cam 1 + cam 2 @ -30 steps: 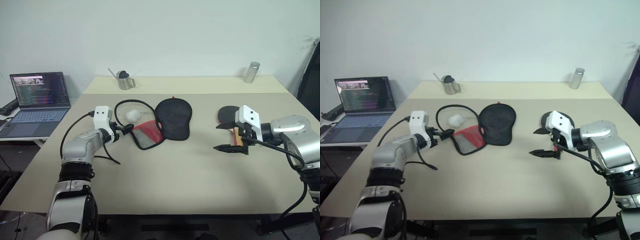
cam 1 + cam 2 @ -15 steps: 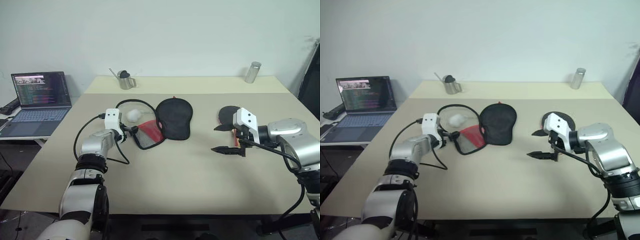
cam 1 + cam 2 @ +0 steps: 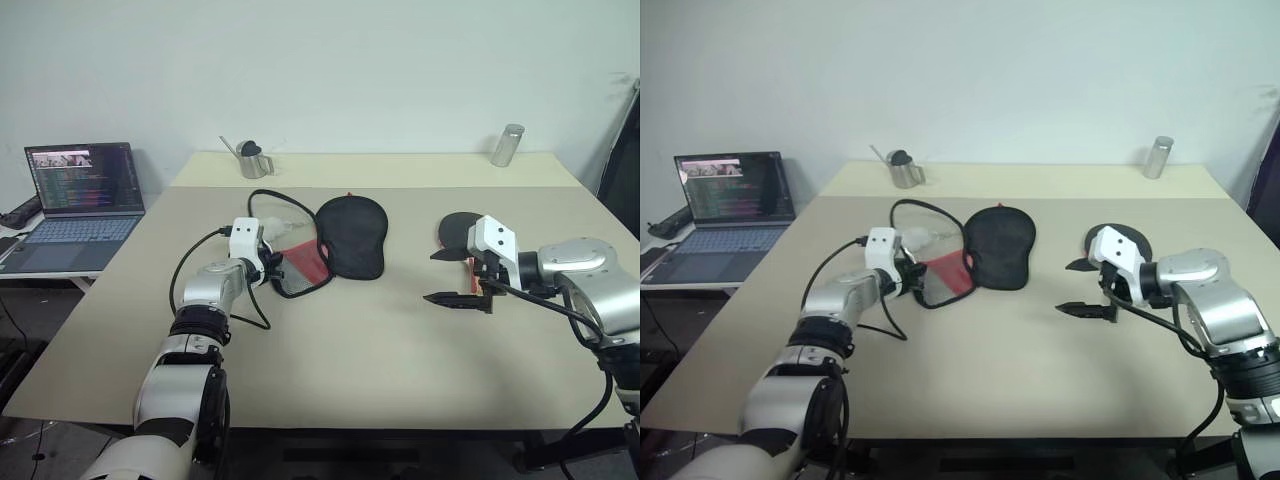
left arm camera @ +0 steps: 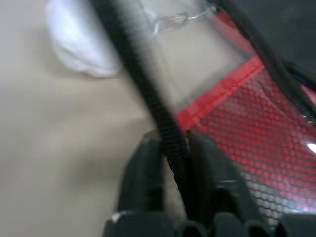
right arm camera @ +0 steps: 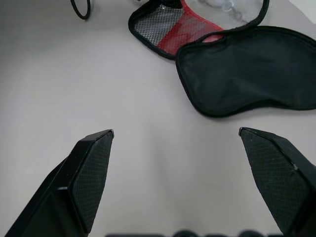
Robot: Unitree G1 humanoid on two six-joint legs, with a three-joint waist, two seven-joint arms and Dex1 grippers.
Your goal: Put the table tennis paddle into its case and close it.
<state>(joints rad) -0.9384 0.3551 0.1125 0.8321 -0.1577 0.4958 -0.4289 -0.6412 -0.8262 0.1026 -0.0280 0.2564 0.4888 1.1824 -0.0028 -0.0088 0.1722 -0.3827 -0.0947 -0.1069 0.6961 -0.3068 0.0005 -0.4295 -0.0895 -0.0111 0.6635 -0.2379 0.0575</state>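
The case lies unzipped in the middle of the table, its black half flat and its red mesh half toward my left arm. Its white fluffy charm rests beside the clear flap. My left gripper is shut on the black rim of the mesh half. The table tennis paddle lies at the right, black face up, its red-striped handle partly hidden behind my right gripper. That gripper hovers open well above the table with nothing between its fingers.
A metal watering can stands at the table's far left edge and a metal cylinder at the far right. An open laptop sits on a lower side table to the left. A black cable loops from my left wrist.
My left gripper moved right to the case's mesh half and shut on its rim, which shifted and rose a little. The right arm stayed in place.
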